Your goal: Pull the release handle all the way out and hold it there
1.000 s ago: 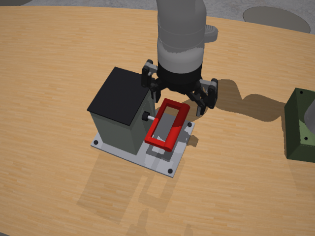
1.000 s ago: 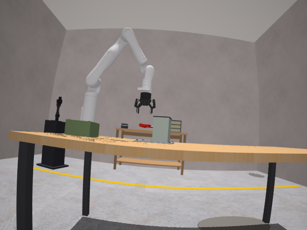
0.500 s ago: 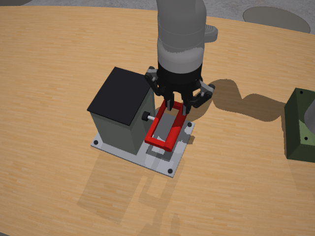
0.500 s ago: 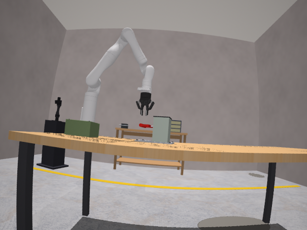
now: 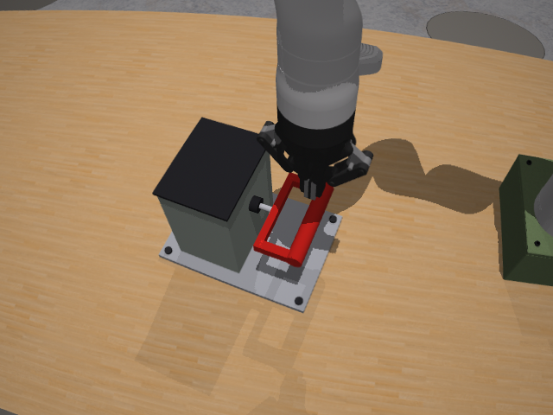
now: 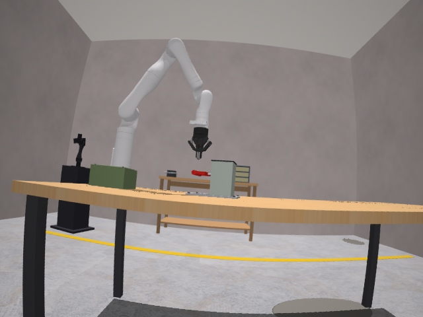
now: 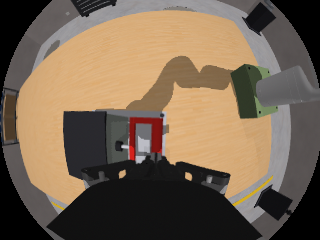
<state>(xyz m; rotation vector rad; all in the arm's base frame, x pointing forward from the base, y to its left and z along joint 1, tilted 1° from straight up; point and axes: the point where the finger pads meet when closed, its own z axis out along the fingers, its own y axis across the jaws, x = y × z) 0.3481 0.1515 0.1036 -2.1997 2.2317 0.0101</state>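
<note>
The release handle is a red rectangular loop on a short white rod that comes out of the side of a grey box with a black top. The box stands on a grey baseplate. My gripper is shut with its fingers together and nothing between them. In the side view it hangs in the air a little above the handle, apart from it. The wrist view shows the handle just beyond the closed fingertips.
The arm's green base block stands at the table's right edge. The box's top edge is close to the gripper's left linkage. A second table with small items stands far behind.
</note>
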